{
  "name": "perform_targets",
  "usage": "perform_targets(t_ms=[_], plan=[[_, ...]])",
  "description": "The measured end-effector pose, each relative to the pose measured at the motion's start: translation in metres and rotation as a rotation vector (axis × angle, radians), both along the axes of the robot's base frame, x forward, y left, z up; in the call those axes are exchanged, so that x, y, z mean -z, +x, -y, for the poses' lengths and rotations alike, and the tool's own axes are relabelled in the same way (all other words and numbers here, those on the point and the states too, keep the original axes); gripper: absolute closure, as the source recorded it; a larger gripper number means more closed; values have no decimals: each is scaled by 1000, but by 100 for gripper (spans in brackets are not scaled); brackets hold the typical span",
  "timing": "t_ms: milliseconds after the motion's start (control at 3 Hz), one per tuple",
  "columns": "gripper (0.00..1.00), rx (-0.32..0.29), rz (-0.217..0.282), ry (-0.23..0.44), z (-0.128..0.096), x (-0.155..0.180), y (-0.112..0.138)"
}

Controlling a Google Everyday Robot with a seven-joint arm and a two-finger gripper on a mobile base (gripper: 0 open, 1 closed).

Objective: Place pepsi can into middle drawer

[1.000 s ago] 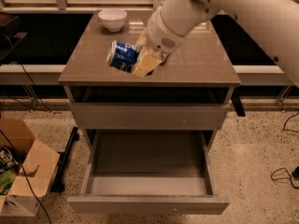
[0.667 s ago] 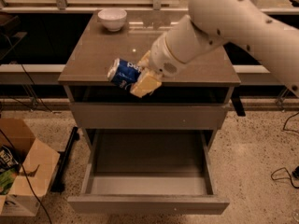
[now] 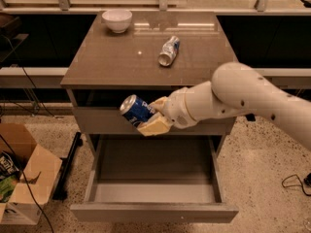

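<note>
Here I am with my gripper [image 3: 149,115] out in front of the cabinet, just below the front edge of the counter [image 3: 102,64]. My jaws are clamped on the pepsi can [image 3: 136,109], which sits tilted with its silver end pointing up and to the left. My arm [image 3: 243,96] reaches in from the right. Down below, the middle drawer [image 3: 154,211] stands pulled open, and the can hangs in the air over its back part, touching nothing but my jaws. Up on the counter, a silvery-white can [image 3: 168,51] lies on its side, and a white bowl [image 3: 116,20] sits near the back left corner. A cardboard box [image 3: 26,178] stands on the floor to the left.
</note>
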State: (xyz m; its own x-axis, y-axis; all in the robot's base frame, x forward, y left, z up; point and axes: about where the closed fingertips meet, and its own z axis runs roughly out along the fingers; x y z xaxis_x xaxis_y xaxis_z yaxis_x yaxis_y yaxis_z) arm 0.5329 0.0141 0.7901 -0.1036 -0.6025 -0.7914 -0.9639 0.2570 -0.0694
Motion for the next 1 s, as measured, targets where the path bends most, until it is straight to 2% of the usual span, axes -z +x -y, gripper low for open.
perform_targets(t_ms=[333,667,1000], plan=[[100,75,-51,82,20,64,1],[100,105,-83,106,36,98,3],[100,104,-87,109,36,101,3]])
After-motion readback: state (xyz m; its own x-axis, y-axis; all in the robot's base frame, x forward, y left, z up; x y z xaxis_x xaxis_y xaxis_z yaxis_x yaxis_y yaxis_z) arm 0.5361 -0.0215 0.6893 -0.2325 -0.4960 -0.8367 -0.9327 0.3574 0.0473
